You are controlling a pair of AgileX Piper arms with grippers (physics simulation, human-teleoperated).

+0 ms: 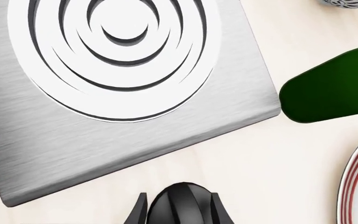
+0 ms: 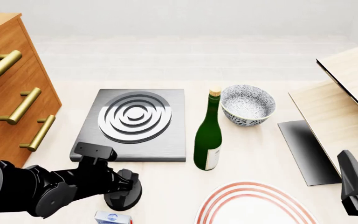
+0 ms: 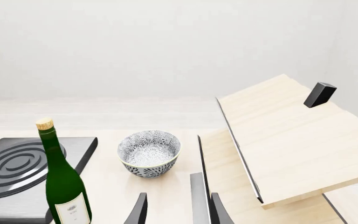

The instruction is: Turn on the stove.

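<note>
The stove point(image 2: 174, 140) is a flat grey slab with silver rings, left of centre; it also fills the left wrist view point(image 1: 104, 149). Its black ridged knob point(image 2: 122, 199) stands on the table in front of the slab's near edge. My left gripper point(image 2: 125, 184) is down over the knob point(image 1: 179, 207), open, one finger close on each side; whether they touch it is unclear. My right gripper point(image 2: 352, 179) hovers at the near right corner, open, nothing between its fingers point(image 3: 138, 210).
A green wine bottle point(image 2: 208, 140) stands just right of the stove, a patterned bowl point(image 2: 247, 105) behind it. A red-rimmed plate point(image 2: 251, 205) lies at the front. A wooden drawer cabinet point(image 2: 11, 93) is left, a dark panel with wooden boards point(image 2: 306, 149) right, a small box point(image 2: 112, 218) by the knob.
</note>
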